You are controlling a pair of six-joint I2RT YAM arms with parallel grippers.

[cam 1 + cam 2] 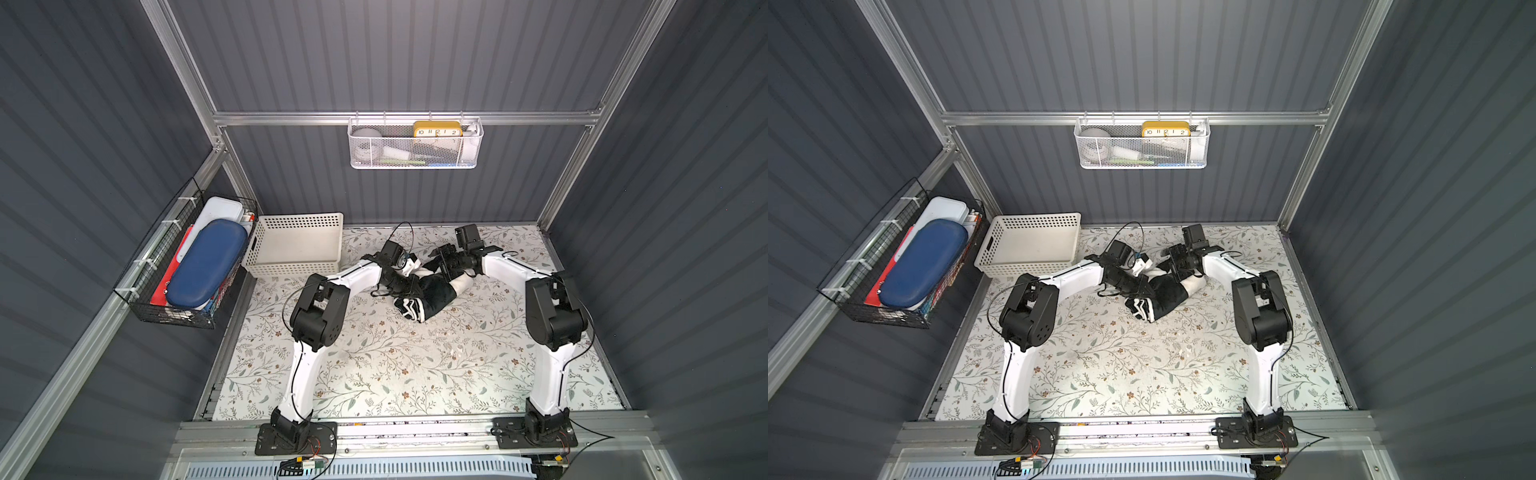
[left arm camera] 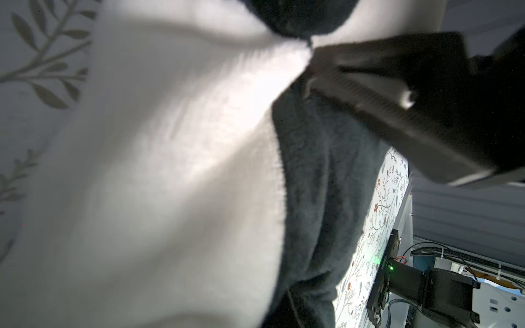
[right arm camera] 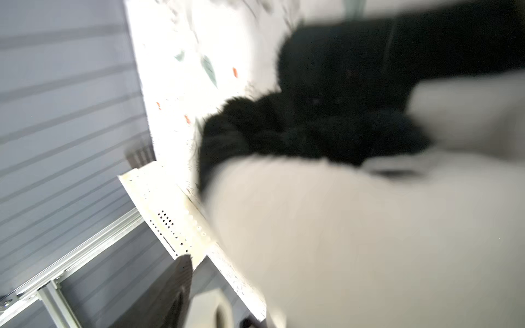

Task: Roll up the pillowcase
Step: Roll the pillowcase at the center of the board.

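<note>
Pillowcase lies as a short thick bundle, partly rolled, on the far middle of the floral table cover, between the two wrists. The near end shows coiled black and white layers; the far end runs under both grippers and shows white beside the right one in both top views. Left gripper comes in from the basket side. The left wrist view shows its fingers together, pinching a puckered fold where a black square meets a white one. The cloth fills most of that view and is soft-focused close up. Right gripper sits over the far white end of the bundle. Its fingertips are covered by its own body from above. The right wrist view is blurred and nearly filled by cloth; the gripper's fingers stand apart, but I cannot tell whether they touch the fabric. The cream perforated basket stands at the far left corner of the table, apart from the bundle, with the left forearm just beside its front wall. The near half of the table cover lies between the two upper arms. To the right of the bundle, the cover runs on to the side wall. A white mesh wall basket hangs on the back rail, and a black wire basket on the left wall, both off the table.
</note>
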